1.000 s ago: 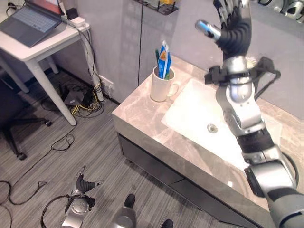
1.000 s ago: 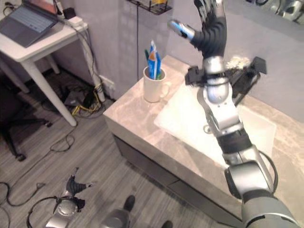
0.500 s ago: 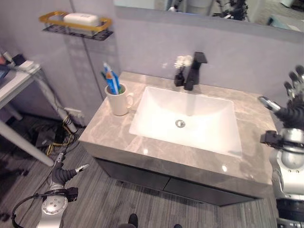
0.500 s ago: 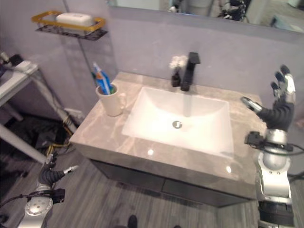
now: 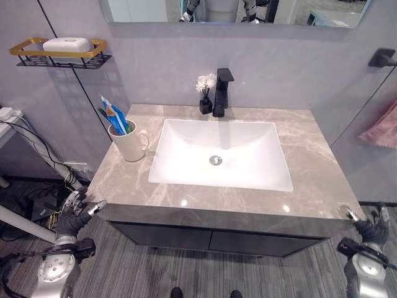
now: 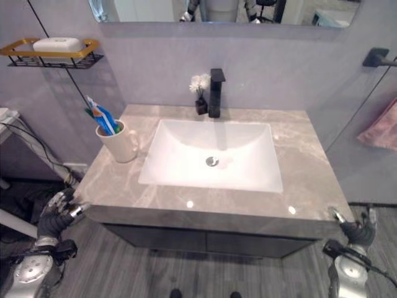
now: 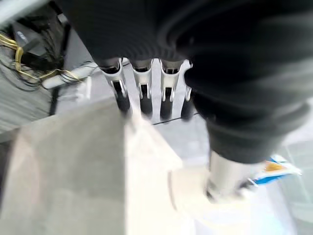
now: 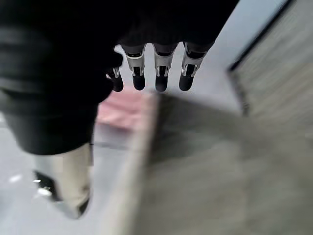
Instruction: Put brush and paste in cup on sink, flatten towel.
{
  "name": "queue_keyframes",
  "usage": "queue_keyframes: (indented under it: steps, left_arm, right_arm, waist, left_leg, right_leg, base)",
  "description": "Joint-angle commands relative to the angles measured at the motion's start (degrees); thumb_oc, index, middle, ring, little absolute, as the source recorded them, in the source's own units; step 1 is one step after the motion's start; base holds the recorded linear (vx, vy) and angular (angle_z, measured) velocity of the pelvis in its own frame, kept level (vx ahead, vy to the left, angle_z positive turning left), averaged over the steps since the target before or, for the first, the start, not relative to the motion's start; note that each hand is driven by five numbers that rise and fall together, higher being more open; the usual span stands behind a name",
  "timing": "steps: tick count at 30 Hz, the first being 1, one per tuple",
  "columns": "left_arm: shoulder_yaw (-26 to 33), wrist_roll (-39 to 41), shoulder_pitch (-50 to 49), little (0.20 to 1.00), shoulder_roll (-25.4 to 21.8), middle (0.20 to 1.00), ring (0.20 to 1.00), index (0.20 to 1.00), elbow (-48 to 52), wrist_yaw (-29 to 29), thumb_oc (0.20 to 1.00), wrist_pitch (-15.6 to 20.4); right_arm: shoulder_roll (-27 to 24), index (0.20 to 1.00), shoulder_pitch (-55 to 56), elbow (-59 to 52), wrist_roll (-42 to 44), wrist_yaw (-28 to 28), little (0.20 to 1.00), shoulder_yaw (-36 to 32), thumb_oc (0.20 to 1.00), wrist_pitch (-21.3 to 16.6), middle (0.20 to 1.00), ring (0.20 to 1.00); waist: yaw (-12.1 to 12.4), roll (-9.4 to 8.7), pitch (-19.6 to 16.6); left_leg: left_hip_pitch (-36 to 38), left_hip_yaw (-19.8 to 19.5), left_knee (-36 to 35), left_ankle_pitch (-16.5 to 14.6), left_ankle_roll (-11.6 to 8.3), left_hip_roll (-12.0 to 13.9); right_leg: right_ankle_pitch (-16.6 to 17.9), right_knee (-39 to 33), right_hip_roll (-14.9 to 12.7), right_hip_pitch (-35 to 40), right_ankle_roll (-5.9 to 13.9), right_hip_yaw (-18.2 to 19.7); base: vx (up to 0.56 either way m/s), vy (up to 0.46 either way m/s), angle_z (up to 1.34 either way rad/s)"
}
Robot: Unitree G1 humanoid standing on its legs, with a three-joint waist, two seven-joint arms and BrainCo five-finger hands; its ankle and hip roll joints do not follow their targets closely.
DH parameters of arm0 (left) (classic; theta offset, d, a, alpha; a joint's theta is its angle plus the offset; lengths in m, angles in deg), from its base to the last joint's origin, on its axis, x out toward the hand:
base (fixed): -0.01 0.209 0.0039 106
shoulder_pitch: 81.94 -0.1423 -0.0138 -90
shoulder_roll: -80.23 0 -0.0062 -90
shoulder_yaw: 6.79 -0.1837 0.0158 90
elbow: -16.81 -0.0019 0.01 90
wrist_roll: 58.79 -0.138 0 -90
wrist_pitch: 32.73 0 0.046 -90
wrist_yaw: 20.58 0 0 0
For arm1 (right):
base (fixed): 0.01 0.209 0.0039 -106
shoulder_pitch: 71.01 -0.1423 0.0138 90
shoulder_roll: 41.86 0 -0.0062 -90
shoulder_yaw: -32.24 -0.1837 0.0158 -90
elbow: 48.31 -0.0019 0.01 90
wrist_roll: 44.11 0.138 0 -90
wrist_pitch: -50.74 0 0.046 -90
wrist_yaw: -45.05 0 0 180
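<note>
A white cup [image 5: 128, 143] stands on the grey marble counter [image 5: 313, 161], left of the white sink basin [image 5: 248, 162]. A toothbrush and a blue-orange paste tube [image 5: 111, 115] stick up out of the cup. A pink towel [image 5: 379, 124] hangs at the far right under a black bar; it shows past the fingers in the right wrist view as the towel [image 8: 124, 110]. My left hand [image 5: 74, 212] is open at the counter's left front corner. My right hand [image 5: 366, 226] is open at the right front corner. Both hold nothing.
A black faucet [image 5: 222, 92] and a small vase of white flowers [image 5: 203, 93] stand behind the basin. A wire shelf with a soap bar [image 5: 64, 46] is on the wall at the left. Cables [image 5: 43, 208] lie on the floor at the left.
The camera has swung round to face the sink squarely. My right arm has dropped from raised over the counter to low beside its right front corner. My left hand has come up a little.
</note>
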Motion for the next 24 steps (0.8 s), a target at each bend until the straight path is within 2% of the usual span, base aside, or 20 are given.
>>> queue_keyframes:
  steps: [1,8,13,17,20,23,24]
  left_arm:
    - [-0.5,6.78,3.73,0.2,-4.58,0.2,0.2,0.2,6.12,-1.98,0.2,3.33]
    - [-0.78,10.24,3.91,0.2,-7.48,0.2,0.2,0.2,8.48,-2.54,0.2,3.04]
    - [-1.49,11.42,4.23,0.2,-9.13,0.2,0.2,0.2,9.54,-2.75,0.2,1.98]
    - [-2.55,11.78,4.52,0.2,-10.13,0.2,0.2,0.2,10.04,-3.96,0.2,1.13]
    - [-2.52,12.34,3.97,0.2,-10.24,0.2,0.2,0.2,11.51,-4.37,0.2,1.29]
    - [-1.9,12.48,3.55,0.2,-9.91,0.2,0.2,0.2,11.76,-4.54,0.2,1.65]
    - [-2.2,13.4,3.78,0.2,-9.37,0.2,0.2,0.2,11.56,-4.29,0.2,1.76]
  right_arm:
    - [0.1,1.0,-3.5,2.98,6.74,-2.09,1.0,-0.46,1.0,-2.83,1.0,1.0]
    - [1.68,1.0,-2.59,8.06,6.82,-4.14,1.0,3.21,1.0,-1.73,1.0,1.0]
    - [3.49,1.0,-2.39,10.4,8.15,-5.45,1.0,4.87,1.0,-1.16,1.0,1.0]
    - [3.57,1.0,-2.19,10.41,7.5,-6.05,1.0,5.72,1.0,-0.62,1.0,1.0]
    - [2.9,1.0,-3.65,10.35,6.14,-6.31,1.0,6.66,1.0,-0.16,1.0,1.0]
    - [2.84,1.0,-4.53,10.92,5.95,-6.53,1.0,7.46,1.0,-0.15,1.0,1.0]
    - [3.44,1.0,-4.09,10.61,6.06,-6.61,1.0,8.07,1.0,-0.21,1.0,1.0]
  waist:
    - [-1.76,1.03,-0.12]
    - [-1.98,0.4,0.33]
    - [-2.22,0.13,0.7]
    - [-2.39,0.02,1.64]
    - [-2.07,0.71,2.57]
    - [-1.63,1.46,3.11]
    - [-2.55,1.9,3.54]
  left_leg:
    - [2.59,-0.34,0.47,-4.32,0.48,1.45]
    - [2.63,-0.57,0.47,-4.52,0.74,1.22]
    - [3.05,-0.88,0.47,-4.85,1.64,0.05]
    - [2.77,-0.9,2.85,-6.2,3.54,-3.1]
    - [1.95,1.16,3.53,-6.74,4.46,-4.28]
    - [2.25,2.9,3.07,-6.79,4.56,-4.02]
    - [2.73,2.7,3.12,-6.95,4.8,-3.81]
  right_leg:
    - [-0.4,0.42,-2.83,2.06,1.63,-0.6]
    - [0.22,0.71,-2.93,2.59,1.77,-0.9]
    - [1.14,2.75,-3.91,2.28,2.21,-0.68]
    - [3.84,4.26,-6.8,2.03,3.33,0.24]
    - [6.85,6.01,-8.49,-0.62,4.68,0.42]
    - [5.71,7.21,-6.92,-2.62,4.32,0.13]
    - [1.81,8.16,-2.31,-4.02,2.93,2.57]
  base:
    - [0.0,0.0,0.0]
    - [0.01,0.027,-0.01]
    - [0.01,0.091,0.04]
    - [-0.01,0.169,0.0]
    - [-0.08,0.194,-0.06]
    - [-0.05,0.133,-0.55]
    - [0.01,0.089,-0.68]
